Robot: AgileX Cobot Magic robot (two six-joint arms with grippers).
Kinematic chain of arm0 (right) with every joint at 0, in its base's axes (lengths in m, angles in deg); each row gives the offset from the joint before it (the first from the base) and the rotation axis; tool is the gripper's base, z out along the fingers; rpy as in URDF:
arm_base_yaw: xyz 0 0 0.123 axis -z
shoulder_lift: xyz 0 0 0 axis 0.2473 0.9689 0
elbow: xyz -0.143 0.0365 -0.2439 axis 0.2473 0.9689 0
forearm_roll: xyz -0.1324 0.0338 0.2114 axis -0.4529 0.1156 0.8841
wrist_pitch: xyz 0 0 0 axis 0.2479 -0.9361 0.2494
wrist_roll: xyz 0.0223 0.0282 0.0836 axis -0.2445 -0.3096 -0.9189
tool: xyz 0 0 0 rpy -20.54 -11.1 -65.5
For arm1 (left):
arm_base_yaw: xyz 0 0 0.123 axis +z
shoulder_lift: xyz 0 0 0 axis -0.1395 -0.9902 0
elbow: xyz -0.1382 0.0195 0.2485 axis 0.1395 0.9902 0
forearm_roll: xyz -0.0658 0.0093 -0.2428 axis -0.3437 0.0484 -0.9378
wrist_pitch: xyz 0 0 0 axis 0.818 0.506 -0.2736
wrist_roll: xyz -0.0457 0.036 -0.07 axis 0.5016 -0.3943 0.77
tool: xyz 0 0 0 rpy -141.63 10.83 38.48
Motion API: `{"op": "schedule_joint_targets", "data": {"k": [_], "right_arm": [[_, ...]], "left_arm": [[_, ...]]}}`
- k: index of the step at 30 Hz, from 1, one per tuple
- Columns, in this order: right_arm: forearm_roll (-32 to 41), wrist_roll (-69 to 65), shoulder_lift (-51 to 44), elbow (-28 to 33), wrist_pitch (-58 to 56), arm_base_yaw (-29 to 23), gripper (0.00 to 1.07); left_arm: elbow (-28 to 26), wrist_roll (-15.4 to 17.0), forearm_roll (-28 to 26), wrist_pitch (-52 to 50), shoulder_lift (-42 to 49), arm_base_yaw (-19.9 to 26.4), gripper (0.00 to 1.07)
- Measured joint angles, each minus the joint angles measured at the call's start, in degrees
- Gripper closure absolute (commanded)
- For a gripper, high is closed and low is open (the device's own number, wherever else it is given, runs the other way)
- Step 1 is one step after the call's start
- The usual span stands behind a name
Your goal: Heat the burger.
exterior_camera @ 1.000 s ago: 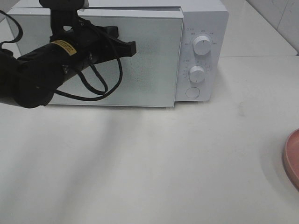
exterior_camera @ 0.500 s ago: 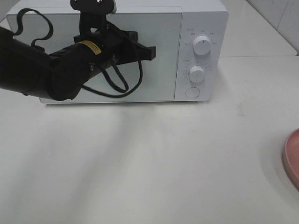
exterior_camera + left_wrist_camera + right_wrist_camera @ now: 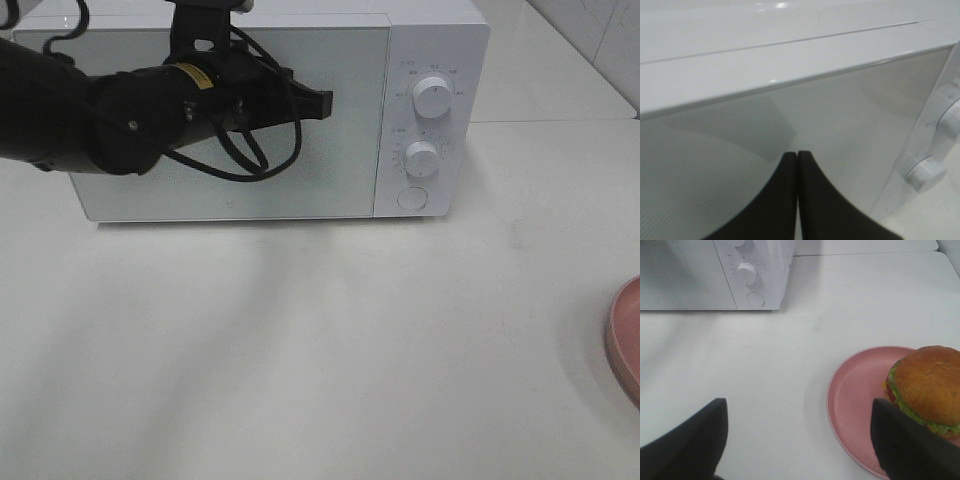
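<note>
A: From the high camera, what's going on?

B: The left claw (image 3: 322,102), pinched fully together and holding nothing, is against the microwave (image 3: 440,40) door (image 3: 340,170), which looks flush with the cabinet. At about three o'clock only a sliver of the pink plate (image 3: 625,340) shows on the counter (image 3: 320,350); the burger isn't visible there.

A: And the left wrist camera?

B: Its fingertips (image 3: 790,165) meet tight, empty, right at the door glass (image 3: 850,125), the knobs (image 3: 925,172) off to the side.

A: The right wrist?

B: The right claw (image 3: 800,435) stands wide apart, gripping nothing, above the counter. The burger (image 3: 925,387) sits on the plate (image 3: 855,400), around four o'clock, well apart from the microwave (image 3: 760,270) at eleven.

A: So which step?

B: I'd judge the door has just been pushed shut with the burger already out on the plate. Next, the left arm draws back from the shut door.
</note>
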Motion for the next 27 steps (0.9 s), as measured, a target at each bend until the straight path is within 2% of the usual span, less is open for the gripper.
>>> {"op": "schedule_joint_targets", "data": {"k": [2, 3, 4, 5, 6, 7, 8, 9, 10, 11, 12, 14, 16, 19, 21, 27], "right_arm": [[0.00, 0.00, 0.00, 0.00, 0.00, 0.00, 0.32], [0.00, 0.00, 0.00, 0.00, 0.00, 0.00, 0.32], [0.00, 0.00, 0.00, 0.00, 0.00, 0.00, 0.32], [0.00, 0.00, 0.00, 0.00, 0.00, 0.00, 0.32], [0.00, 0.00, 0.00, 0.00, 0.00, 0.00, 0.32], [0.00, 0.00, 0.00, 0.00, 0.00, 0.00, 0.32], [0.00, 0.00, 0.00, 0.00, 0.00, 0.00, 0.32], [0.00, 0.00, 0.00, 0.00, 0.00, 0.00, 0.32], [0.00, 0.00, 0.00, 0.00, 0.00, 0.00, 0.32], [0.00, 0.00, 0.00, 0.00, 0.00, 0.00, 0.32], [0.00, 0.00, 0.00, 0.00, 0.00, 0.00, 0.32], [0.00, 0.00, 0.00, 0.00, 0.00, 0.00, 0.32], [0.00, 0.00, 0.00, 0.00, 0.00, 0.00, 0.32], [0.00, 0.00, 0.00, 0.00, 0.00, 0.00, 0.32], [0.00, 0.00, 0.00, 0.00, 0.00, 0.00, 0.32], [0.00, 0.00, 0.00, 0.00, 0.00, 0.00, 0.32]], "left_arm": [[1.72, 0.00, -0.40, 4.98, 2.64, 0.06, 0.91], [1.72, 0.00, -0.40, 4.98, 2.64, 0.06, 0.91], [2.64, 0.00, -0.40, 10.37, 4.47, 0.06, 0.68], [2.64, 0.00, -0.40, 10.37, 4.47, 0.06, 0.68], [2.86, 0.00, -0.40, 13.24, 5.16, 0.06, 0.56], [3.04, 0.00, -0.40, 20.11, 6.76, 0.06, 0.21], [3.04, 0.00, -0.40, 23.89, 7.62, 0.06, 0.09], [3.04, 0.00, -0.40, 23.89, 7.62, 0.06, 0.09], [3.04, 0.06, -0.40, 30.94, 9.28, 0.06, 0.06], [3.04, 0.06, -0.40, 30.94, 9.28, 0.06, 0.06], [3.04, 0.06, -0.40, 38.22, 10.71, 0.06, 0.06], [3.04, 0.06, -0.29, 41.31, 11.52, 0.06, 0.06], [3.04, 0.06, 0.97, 51.05, 13.92, 0.06, 0.06], [3.04, 0.06, 1.72, 53.69, 14.44, 0.06, 0.06], [3.04, 0.46, 3.72, 63.03, 16.62, 0.06, 0.06], [3.04, 2.98, 4.53, 68.64, 18.39, 0.06, 0.06]]}}
